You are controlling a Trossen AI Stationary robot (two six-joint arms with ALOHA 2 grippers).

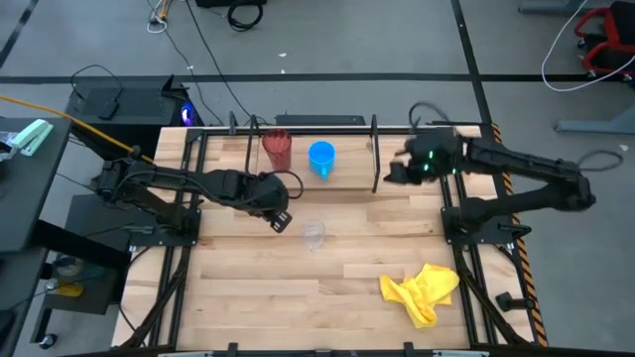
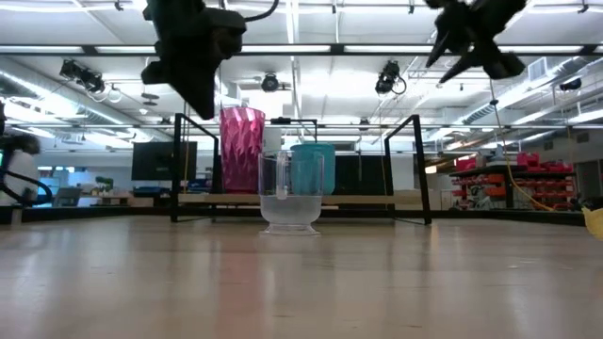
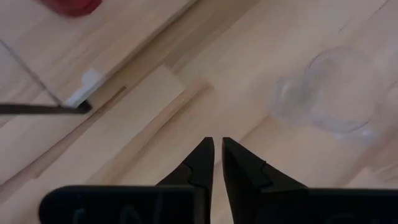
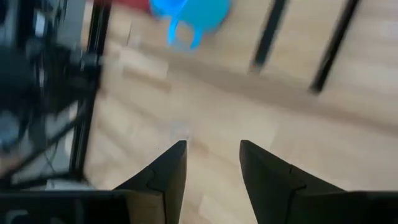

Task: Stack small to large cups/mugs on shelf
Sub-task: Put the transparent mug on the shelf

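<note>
A light wooden plank desk (image 1: 327,283) is filling the middle of the overhead frame, with two dark robot arms reaching in from either side. Along the upper edge of the desk, a low black wire-frame shelf (image 1: 375,149) with upright posts is standing. Inside it, a tall dark red ribbed tumbler (image 1: 277,149) is standing upright at upper centre-left of the frame, and a medium bright blue cup (image 1: 321,158) is sitting just to its right, near it but apart.

A small clear see-through cup (image 1: 314,234) is standing upright on the bare desk near the centre of the frame, below the shelf and well apart from the other two cups. In the low view the clear cup (image 2: 290,200) is showing in front of the red tumbler (image 2: 242,149) and the blue cup (image 2: 314,168).

The left gripper (image 1: 280,219) is hovering above the desk just left of the clear cup, not touching it. Its jaws are standing narrow, almost together, holding nothing; in the left wrist view the clear cup (image 3: 339,90) is lying beyond and to one side of them.

The right gripper (image 1: 392,174) is hanging at the upper right of the frame, beside the shelf's right post, with its jaws partly open and empty.

A crumpled yellow cloth (image 1: 423,292) is lying at the lower right of the desk.
</note>
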